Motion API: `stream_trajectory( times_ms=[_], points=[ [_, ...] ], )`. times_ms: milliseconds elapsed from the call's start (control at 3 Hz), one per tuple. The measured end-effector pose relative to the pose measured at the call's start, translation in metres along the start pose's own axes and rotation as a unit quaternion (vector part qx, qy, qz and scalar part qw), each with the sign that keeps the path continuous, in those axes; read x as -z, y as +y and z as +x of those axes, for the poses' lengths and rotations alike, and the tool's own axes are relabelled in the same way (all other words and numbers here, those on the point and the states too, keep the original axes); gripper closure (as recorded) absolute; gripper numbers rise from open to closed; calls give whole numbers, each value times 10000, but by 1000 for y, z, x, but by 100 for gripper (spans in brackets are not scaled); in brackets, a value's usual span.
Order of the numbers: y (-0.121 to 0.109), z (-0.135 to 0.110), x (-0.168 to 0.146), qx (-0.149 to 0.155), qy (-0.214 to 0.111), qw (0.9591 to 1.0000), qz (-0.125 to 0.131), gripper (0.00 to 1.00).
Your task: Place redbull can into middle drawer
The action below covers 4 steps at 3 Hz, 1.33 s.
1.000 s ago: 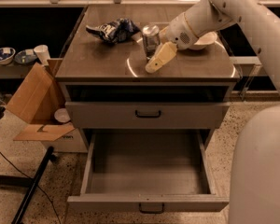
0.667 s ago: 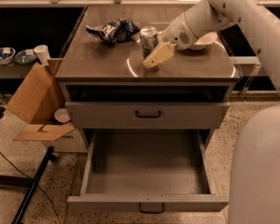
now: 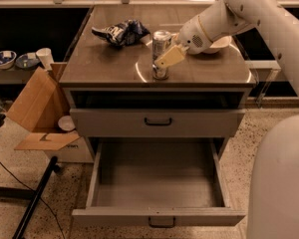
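Note:
The redbull can, slim and silver with a shiny top, stands upright near the middle of the brown cabinet top. My gripper reaches in from the right and sits against the can's right front side, overlapping its middle. The can's base rests on the cabinet top. The middle drawer is pulled wide open below, its grey tray floor bare, with a small dark handle on its front.
A closed grey drawer front sits above the open one. A dark blue chip bag lies at the back left of the top and a white bowl behind my arm. An open cardboard box stands to the left.
My gripper has barely moved and sits against the can. The can has stayed standing but shifted slightly toward the front edge.

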State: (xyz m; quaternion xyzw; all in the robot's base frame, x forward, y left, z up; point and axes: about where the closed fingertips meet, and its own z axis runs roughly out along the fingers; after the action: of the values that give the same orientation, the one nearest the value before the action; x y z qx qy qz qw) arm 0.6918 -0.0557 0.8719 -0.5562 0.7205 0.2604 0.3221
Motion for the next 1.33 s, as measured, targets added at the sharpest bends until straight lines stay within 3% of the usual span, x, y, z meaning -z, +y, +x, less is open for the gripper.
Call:
stream_trajectory(
  times_ms=[333, 1000, 1333],
  points=[
    [9, -6, 17, 32, -88, 10000, 23, 100],
    [54, -23, 79, 486, -309, 9982, 185, 100],
    [83, -14, 97, 674, -279, 9970, 277, 100]
  ],
)
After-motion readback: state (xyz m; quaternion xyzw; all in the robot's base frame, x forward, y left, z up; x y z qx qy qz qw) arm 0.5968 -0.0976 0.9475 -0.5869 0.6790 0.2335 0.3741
